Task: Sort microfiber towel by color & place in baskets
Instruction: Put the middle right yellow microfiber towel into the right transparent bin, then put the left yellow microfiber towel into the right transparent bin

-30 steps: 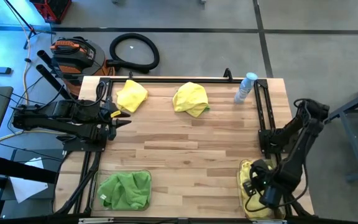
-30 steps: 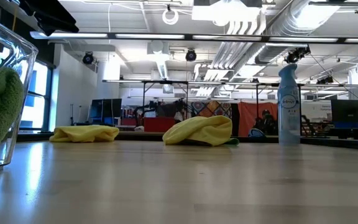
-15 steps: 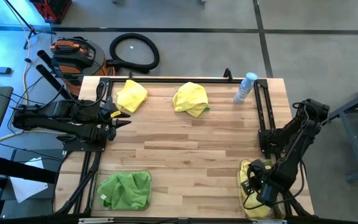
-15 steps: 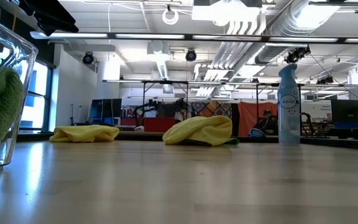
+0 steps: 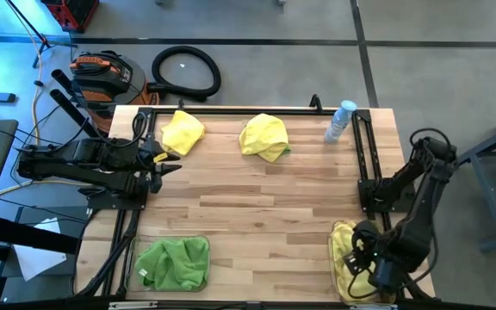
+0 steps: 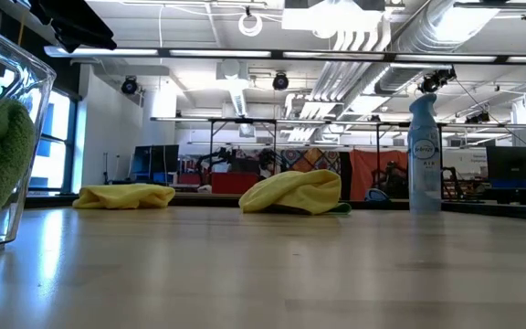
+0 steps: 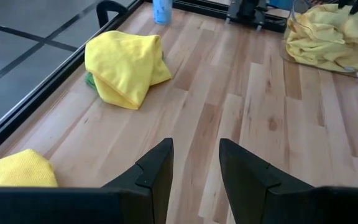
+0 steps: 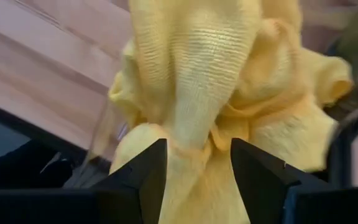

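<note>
The pale wooden plank table (image 5: pixel 257 194) fills the middle of the room's work area, framed by a black metal rail. The two dark arms come next in bulk. The left arm lies along the left edge, its left gripper (image 5: pixel 169 164) hovering over bare wood near the far-left yellow cloth, fingers (image 7: pixel 157 171) parted with nothing between them. The right arm bends down at the near-right corner, and its right gripper (image 5: pixel 357 260) sits over the heap of yellow cloths there; its fingers (image 8: pixel 146 168) stand apart with yellow fabric bunched in the gap, and I cannot tell whether they pinch it.

That heap, a pile of bright yellow fuzzy microfiber towels (image 5: pixel 344 250), fills the clear plastic rectangular basket on the right (image 7: pixel 289 37). At the near-left corner the matching clear basket (image 5: pixel 136 250) holds a crumpled lime green microfiber towel (image 5: pixel 175 263).

Two more yellow towels lie loose along the far edge: one folded yellow towel at far left (image 5: pixel 182 132), and a rumpled yellow towel near the middle (image 5: pixel 264 136) with a sliver of green showing under it. Smallest, a clear spray bottle with a blue cap (image 5: pixel 340 121) stands at the far right.
</note>
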Tool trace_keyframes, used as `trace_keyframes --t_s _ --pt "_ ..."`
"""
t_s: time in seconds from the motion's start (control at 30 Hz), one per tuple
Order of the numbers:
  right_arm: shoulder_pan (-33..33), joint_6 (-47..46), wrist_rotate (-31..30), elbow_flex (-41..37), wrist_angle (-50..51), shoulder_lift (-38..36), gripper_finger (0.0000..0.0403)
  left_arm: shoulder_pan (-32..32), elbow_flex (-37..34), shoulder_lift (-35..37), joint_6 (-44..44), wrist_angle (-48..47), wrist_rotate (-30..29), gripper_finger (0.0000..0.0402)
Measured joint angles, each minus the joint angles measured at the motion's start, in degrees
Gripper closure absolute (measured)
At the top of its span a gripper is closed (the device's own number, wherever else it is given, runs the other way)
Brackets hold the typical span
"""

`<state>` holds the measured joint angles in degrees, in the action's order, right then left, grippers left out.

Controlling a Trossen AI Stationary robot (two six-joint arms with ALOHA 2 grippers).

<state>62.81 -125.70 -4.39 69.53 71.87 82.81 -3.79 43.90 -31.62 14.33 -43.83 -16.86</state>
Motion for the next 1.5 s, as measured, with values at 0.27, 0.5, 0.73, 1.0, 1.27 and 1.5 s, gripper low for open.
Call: trace_keyframes --t_s 0.27,0.5,0.73,1.0,1.27,1.5 --pt "-0.02 0.21 -4.36 8.46 9.45 -0.04 0.0231 0.0 0.0 0.0 0.02 0.0 -0.07 0.0283" --pt "-0.58 0.21 -10.65 8.4 10.58 0.02 0.0231 0.0 0.0 0.0 0.61 0.02 -0.09 0.0283" --pt "-5.14 4.53 -28.81 8.4 10.6 0.02 0.0231 0.02 0.02 -0.4 3.13 0.16 -2.53 0.0283" --pt "-19.84 23.13 -37.13 8.36 1.41 0.04 0.0231 0.23 0.02 -5.67 4.91 0.2 -6.99 0.0283" --pt "-34.94 44.64 -36.95 8.36 -10.32 0.07 0.0231 12.32 0.02 -16.06 13.55 -8.81 -12.07 0.0283" --pt "-45.01 51.95 -34.61 8.34 -11.29 0.07 0.0231 32.78 0.02 -25.18 2.78 -5.98 0.44 0.0283"
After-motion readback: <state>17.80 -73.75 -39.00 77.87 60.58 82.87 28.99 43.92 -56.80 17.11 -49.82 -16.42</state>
